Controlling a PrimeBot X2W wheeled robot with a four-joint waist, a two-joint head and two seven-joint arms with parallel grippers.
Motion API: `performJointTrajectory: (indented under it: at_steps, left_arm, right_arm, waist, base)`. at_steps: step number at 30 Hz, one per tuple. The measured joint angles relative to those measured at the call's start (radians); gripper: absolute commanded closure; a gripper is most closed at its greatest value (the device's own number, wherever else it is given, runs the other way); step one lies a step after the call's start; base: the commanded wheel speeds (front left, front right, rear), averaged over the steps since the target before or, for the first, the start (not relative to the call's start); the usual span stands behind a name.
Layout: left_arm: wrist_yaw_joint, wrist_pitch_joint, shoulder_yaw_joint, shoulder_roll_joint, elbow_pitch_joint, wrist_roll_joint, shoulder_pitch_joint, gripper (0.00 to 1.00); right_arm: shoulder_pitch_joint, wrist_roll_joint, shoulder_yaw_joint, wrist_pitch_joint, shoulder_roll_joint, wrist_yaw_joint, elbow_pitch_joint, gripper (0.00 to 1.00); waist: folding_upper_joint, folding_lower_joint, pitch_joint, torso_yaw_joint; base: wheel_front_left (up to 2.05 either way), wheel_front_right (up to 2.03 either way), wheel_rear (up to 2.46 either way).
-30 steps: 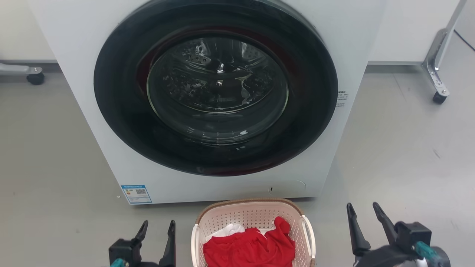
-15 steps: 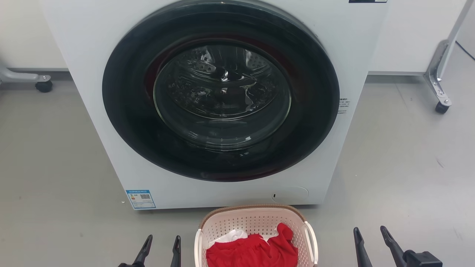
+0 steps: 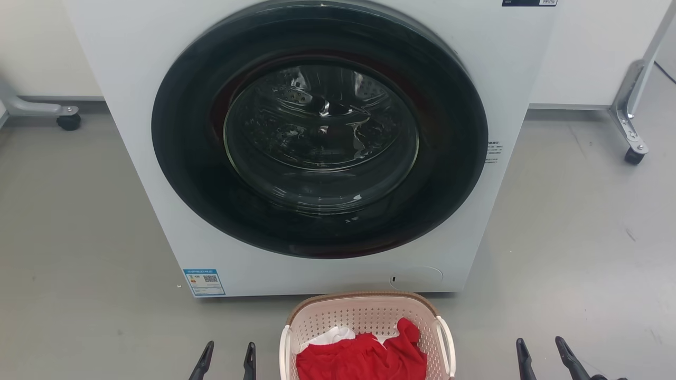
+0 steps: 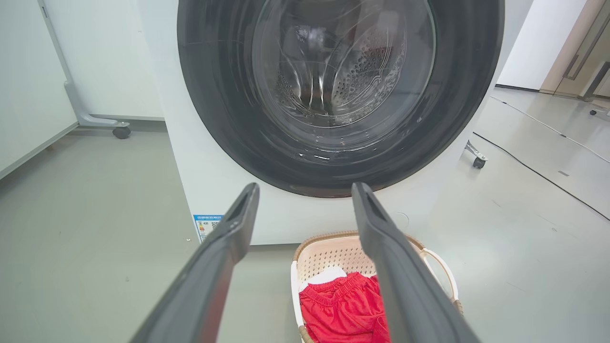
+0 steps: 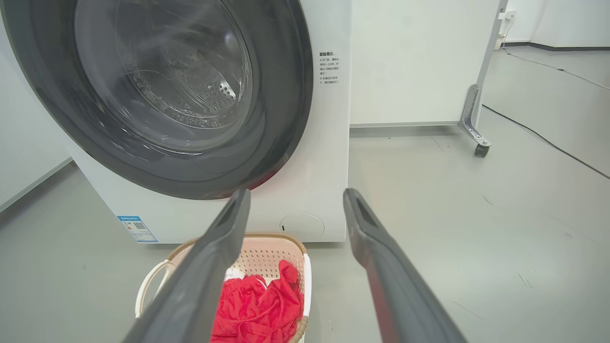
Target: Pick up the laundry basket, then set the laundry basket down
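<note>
Flanking the basket (image 3: 364, 316), both grippers stand with their fingers spread and nothing between them. The left gripper (image 3: 229, 352) is just left of the basket and not touching it. The right gripper (image 3: 541, 351) is well apart from it on the right. The fingers are long, dark, matte and tapered, with tips pointing toward the washer (image 3: 132, 79).

The basket rests on the floor (image 3: 79, 237), near the robot and close in front of the right half of the washer's base. Contact with the base cannot be confirmed. Its cream plastic walls are perforated, the rim has a brown woven look, and a white loop handle sits on each side. A crumpled red garment (image 3: 364, 359) fills it, with a white cloth (image 3: 332, 335) at the far left.

The washer is a smooth white box with a large round dark door (image 3: 317, 132), shut, and a perforated steel drum visible through the glass. A blue label (image 3: 204, 281) and a round cap (image 3: 417, 275) sit low on the front.

The floor is smooth and grey. Metal frames on casters (image 3: 628, 121) stand far left and far right of the washer.
</note>
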Motion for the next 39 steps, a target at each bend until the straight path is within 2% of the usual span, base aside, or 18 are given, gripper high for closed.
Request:
performJointTrajectory:
  at_steps: [34, 35, 39]
  left_arm:
    - [0.000, 0.000, 0.039, -0.035, -0.028, 0.056, 0.007, 0.00]
    - [0.000, 0.000, 0.039, -0.036, -0.028, 0.056, 0.007, 1.00]
    - [-0.001, 0.002, 0.033, -0.038, 0.007, 0.056, 0.017, 1.00]
  right_arm:
    - [0.020, -0.042, -0.046, 0.012, 0.014, -0.001, -0.052, 0.00]
    - [0.020, -0.043, -0.047, 0.012, 0.014, -0.001, -0.053, 1.00]
    - [0.031, -0.042, -0.038, 0.012, 0.029, -0.001, -0.015, 1.00]
  waist:
    - [0.0001, 0.0001, 0.021, 0.006]
    - [0.0001, 0.0001, 0.021, 0.006]
    - [0.0001, 0.0001, 0.021, 0.006]
  base:
    - [0.00, 0.00, 0.00]
    - [0.00, 0.00, 0.00]
    - [0.00, 0.00, 0.00]
